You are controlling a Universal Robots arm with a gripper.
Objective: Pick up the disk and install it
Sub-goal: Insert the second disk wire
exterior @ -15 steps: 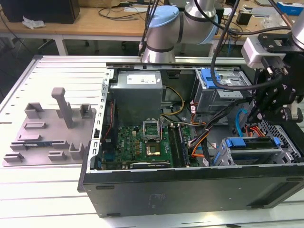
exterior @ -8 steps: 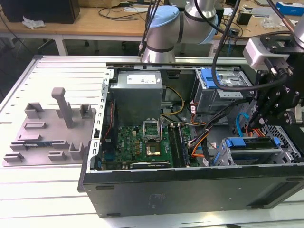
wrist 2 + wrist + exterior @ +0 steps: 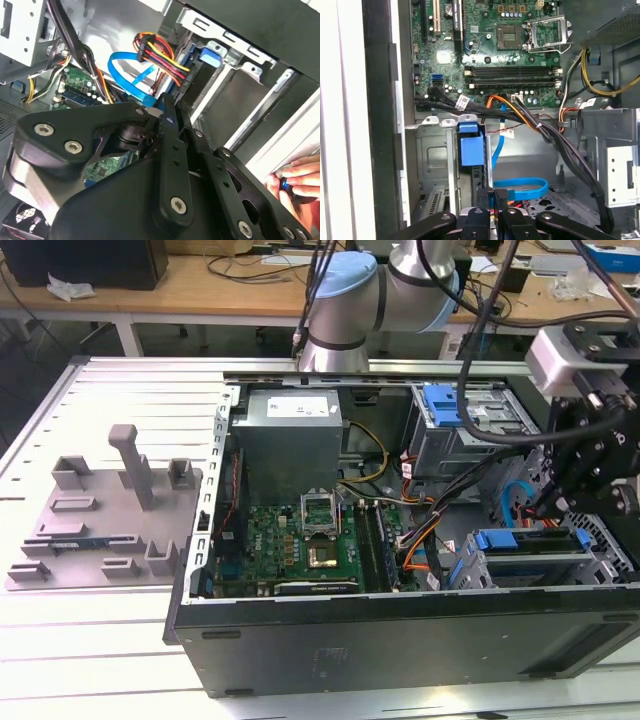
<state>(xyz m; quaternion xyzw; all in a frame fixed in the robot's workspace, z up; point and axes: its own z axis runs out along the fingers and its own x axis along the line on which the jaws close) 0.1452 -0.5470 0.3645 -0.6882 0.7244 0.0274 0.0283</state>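
Silver-metal disk in blue plastic bracket (image 3: 528, 540) sits seated in the grey drive cage (image 3: 600, 565) of the open computer case; black gripper (image 3: 548, 502) just above, jaws clenched on a blue cable.

open pc case (image 3: 400, 640) lies on a white table (image 3: 90, 660); the gripper (image 3: 560, 502) hangs over the disk (image 3: 525, 545) in its bay.
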